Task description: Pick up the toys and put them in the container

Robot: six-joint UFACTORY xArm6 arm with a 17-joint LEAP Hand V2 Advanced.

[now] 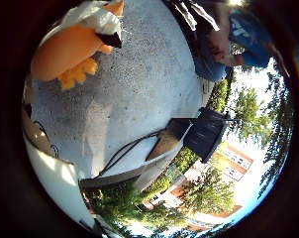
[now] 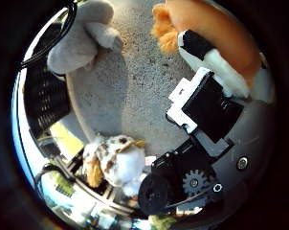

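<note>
An orange plush toy (image 2: 216, 28) with a fuzzy, paler orange foot fills the upper right of the thumb side view, pressed against a white-tipped finger (image 2: 216, 62) of the hand. A grey plush toy (image 2: 80, 40) lies on the speckled grey tabletop (image 2: 135, 96) at the upper left. A white and brown spotted plush toy (image 2: 116, 160) sits at the tabletop's edge, lower centre. A black mesh container (image 2: 46, 98) stands at the left edge
</note>
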